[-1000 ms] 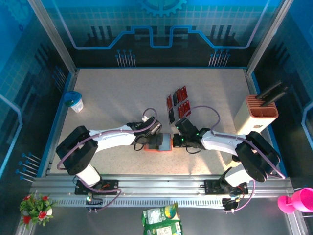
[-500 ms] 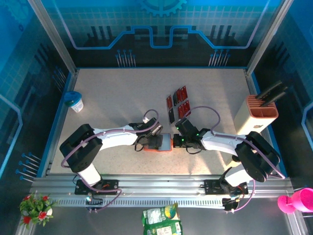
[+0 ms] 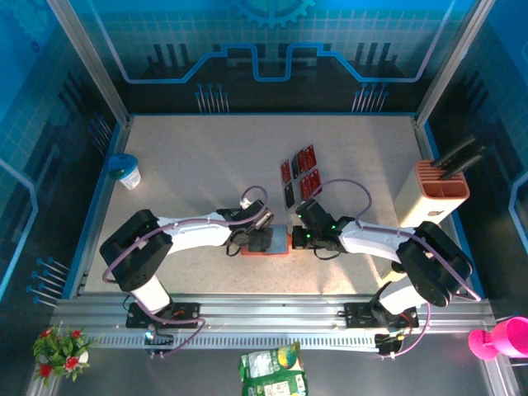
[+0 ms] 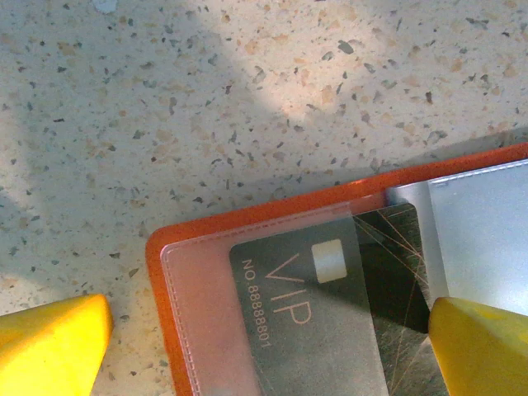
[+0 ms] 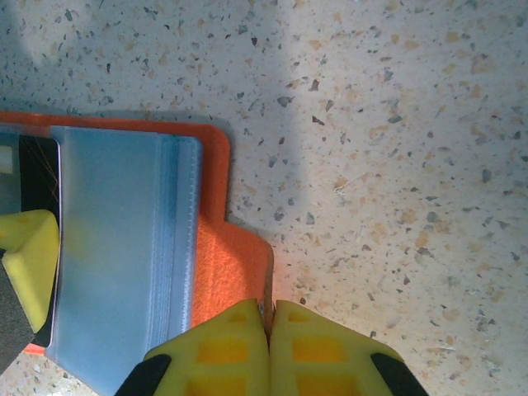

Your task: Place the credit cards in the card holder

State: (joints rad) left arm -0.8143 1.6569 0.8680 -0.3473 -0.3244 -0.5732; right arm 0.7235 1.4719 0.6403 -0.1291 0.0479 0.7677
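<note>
Left gripper (image 4: 266, 342) jaws apart over part-pocketed black card (image 4: 305, 297); right gripper (image 5: 268, 334) jaws together at card holder (image 5: 219, 272) edge; push card squarely home.

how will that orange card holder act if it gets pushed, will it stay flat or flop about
Probably floppy: the card holder lies open flat with a thin flap and soft clear sleeves. Likely light, so it may slide on the smooth table unless held; the right gripper seems to pinch its flap.

The card holder (image 3: 283, 243) lies on the table (image 3: 190, 165), credit cards (image 3: 299, 175) just behind.
</note>
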